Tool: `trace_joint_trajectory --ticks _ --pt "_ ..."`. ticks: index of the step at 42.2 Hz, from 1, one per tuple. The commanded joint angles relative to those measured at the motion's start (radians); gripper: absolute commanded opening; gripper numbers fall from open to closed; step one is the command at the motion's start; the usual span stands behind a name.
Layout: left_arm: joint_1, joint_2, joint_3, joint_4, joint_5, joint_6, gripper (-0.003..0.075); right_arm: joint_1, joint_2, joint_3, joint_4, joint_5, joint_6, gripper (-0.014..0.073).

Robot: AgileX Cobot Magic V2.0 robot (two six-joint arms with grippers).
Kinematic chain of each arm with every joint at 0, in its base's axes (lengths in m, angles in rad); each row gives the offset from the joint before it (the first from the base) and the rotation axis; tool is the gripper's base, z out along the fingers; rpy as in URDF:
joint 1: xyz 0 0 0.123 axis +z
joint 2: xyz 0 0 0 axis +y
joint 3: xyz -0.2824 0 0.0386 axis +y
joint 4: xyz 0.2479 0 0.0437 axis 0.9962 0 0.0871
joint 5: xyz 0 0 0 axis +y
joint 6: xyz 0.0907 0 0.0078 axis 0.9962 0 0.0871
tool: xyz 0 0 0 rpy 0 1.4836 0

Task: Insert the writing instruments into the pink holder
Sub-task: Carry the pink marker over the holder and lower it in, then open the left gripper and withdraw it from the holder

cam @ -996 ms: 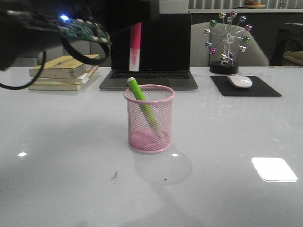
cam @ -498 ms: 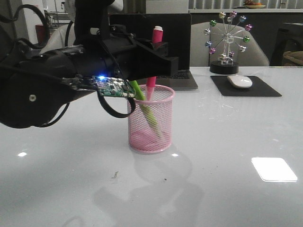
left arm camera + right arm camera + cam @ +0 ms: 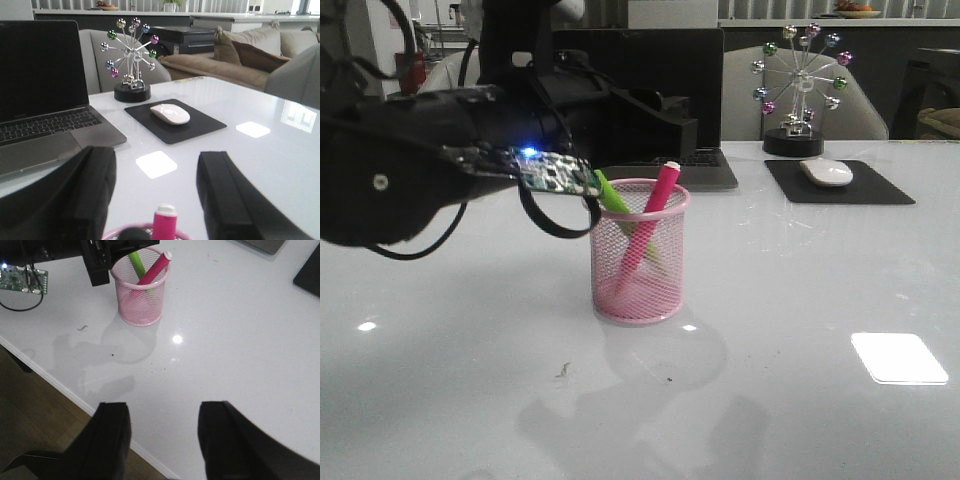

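the left gripper [image 3: 155, 195] is hanging just behind and above the pink holder [image 3: 639, 252], its jaws spread wide with nothing between them; my guess is it is open like that because the pen is out of its grip. moving rightward, the lime green marker [image 3: 613, 197] is leaning against the cup's left rim, and the hot pink marker [image 3: 648, 222] is slanting the other way, its foot at the left of the base and its pale cap [image 3: 671, 165] poking over the right rim. both are crossing inside, so the job is looking done. the holder is standing upright on the bench [image 3: 800, 300]. the right gripper [image 3: 162, 440] is hovering well apart near the bench edge, jaws wide and empty.
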Motion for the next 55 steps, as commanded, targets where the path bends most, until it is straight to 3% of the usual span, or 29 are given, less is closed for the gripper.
trace_joint_trajectory --ticks 1,12,17,21,34,44,55 --pt "-0.005 -0.147 -0.059 0.005 0.146 0.021 0.0438 0.002 -0.001 -0.027 -0.009 -0.065 -0.014 0.0435" --pt "-0.005 -0.448 -0.176 0.033 0.976 0.076 0.0437 0.002 -0.001 -0.027 -0.009 -0.065 -0.014 0.0435" --pt "-0.005 -0.583 -0.188 0.033 1.252 0.076 0.0437 0.002 -0.001 -0.027 -0.009 -0.065 -0.014 0.0435" --pt "-0.005 -0.679 -0.188 0.033 1.392 0.076 0.0437 0.002 -0.001 -0.027 -0.009 -0.065 -0.014 0.0435" --pt "-0.005 -0.999 -0.018 0.014 1.57 0.076 0.0437 0.002 -0.001 -0.027 -0.009 -0.067 -0.014 0.0435" --pt "-0.005 -1.238 0.125 0.012 1.588 0.076 0.0437 0.002 -0.001 -0.027 -0.004 -0.07 -0.014 0.0435" --pt "-0.005 -1.335 0.176 0.072 1.67 0.033 0.0437 -0.004 -0.001 -0.027 -0.032 -0.023 0.035 0.0433"
